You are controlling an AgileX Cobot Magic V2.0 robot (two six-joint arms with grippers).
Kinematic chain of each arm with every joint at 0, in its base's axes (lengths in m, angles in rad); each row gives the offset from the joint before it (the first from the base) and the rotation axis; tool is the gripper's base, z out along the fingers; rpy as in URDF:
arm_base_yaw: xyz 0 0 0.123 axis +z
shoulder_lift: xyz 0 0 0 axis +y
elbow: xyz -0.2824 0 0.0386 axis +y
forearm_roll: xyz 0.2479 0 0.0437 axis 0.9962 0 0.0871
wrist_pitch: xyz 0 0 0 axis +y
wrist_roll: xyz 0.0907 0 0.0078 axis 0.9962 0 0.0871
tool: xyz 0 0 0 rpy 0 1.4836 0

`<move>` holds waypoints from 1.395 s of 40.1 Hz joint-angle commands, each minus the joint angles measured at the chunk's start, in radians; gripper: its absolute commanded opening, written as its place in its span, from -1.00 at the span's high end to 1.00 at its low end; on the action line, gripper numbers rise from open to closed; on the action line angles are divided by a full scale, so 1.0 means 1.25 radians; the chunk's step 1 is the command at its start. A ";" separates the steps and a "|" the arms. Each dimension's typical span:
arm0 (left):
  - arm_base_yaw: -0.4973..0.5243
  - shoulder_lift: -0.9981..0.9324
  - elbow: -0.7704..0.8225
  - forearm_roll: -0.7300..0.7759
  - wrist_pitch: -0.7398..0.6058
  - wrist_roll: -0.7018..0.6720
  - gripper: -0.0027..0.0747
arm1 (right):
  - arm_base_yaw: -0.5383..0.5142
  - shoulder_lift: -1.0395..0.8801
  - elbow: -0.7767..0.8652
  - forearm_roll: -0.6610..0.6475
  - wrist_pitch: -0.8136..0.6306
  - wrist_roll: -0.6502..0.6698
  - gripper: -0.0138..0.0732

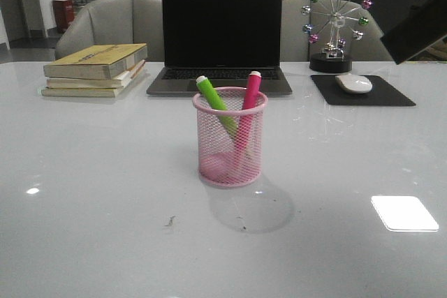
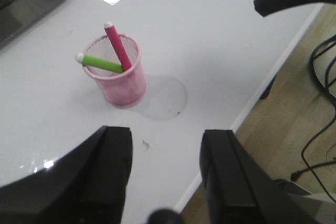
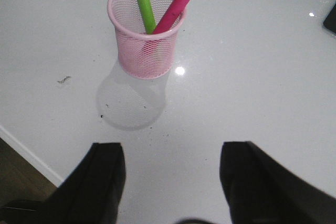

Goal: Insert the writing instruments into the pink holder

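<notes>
The pink holder [image 1: 230,137] stands upright mid-table, in front of the laptop. Both writing instruments lean inside it: the lime green marker [image 1: 214,98] tilts left and the magenta marker [image 1: 249,95] tilts right, white ends up. The left wrist view shows the holder [image 2: 119,74] with both markers well ahead of my left gripper [image 2: 169,140], which is open and holds nothing. In the right wrist view the holder [image 3: 144,35] stands beyond my right gripper [image 3: 173,153], also open with nothing in it. Only my right gripper appears in the front view.
An open black laptop [image 1: 220,36] sits behind the holder. Stacked books [image 1: 94,69] lie back left. A ferris-wheel ornament [image 1: 335,26] and a mouse [image 1: 354,83] on a black pad [image 1: 363,92] are back right. The table's near edge [image 2: 262,93] drops to a wooden floor.
</notes>
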 commanded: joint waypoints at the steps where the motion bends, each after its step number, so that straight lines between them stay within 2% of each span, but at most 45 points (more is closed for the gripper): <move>1: 0.002 -0.040 -0.008 -0.004 0.014 -0.009 -0.04 | -0.001 -0.012 -0.022 -0.004 -0.053 -0.008 -0.48; 16: 0.002 -0.133 0.171 0.041 0.023 -0.041 -0.04 | -0.001 -0.012 -0.022 -0.004 -0.054 -0.008 -0.48; 21: 0.002 -0.135 0.190 0.118 0.025 -0.167 -0.04 | -0.001 -0.012 -0.022 -0.004 -0.054 -0.007 -0.48; 27: 0.002 -0.135 0.195 0.198 0.029 -0.265 -0.04 | -0.001 -0.012 -0.022 -0.004 -0.053 -0.007 -0.48; 42: 0.002 -0.135 0.195 0.205 0.028 -0.277 0.02 | -0.001 -0.012 -0.022 -0.004 -0.051 -0.007 -0.48; 46: 0.002 -0.135 0.195 0.205 0.028 -0.277 0.19 | -0.001 -0.012 -0.022 -0.004 -0.044 -0.007 -0.30; 53: 0.002 -0.135 0.195 0.205 0.028 -0.277 0.62 | -0.001 -0.012 -0.022 -0.004 -0.035 -0.007 0.34; 56: 0.002 -0.135 0.195 0.205 0.028 -0.277 0.69 | -0.001 -0.012 -0.022 -0.004 -0.033 -0.007 0.55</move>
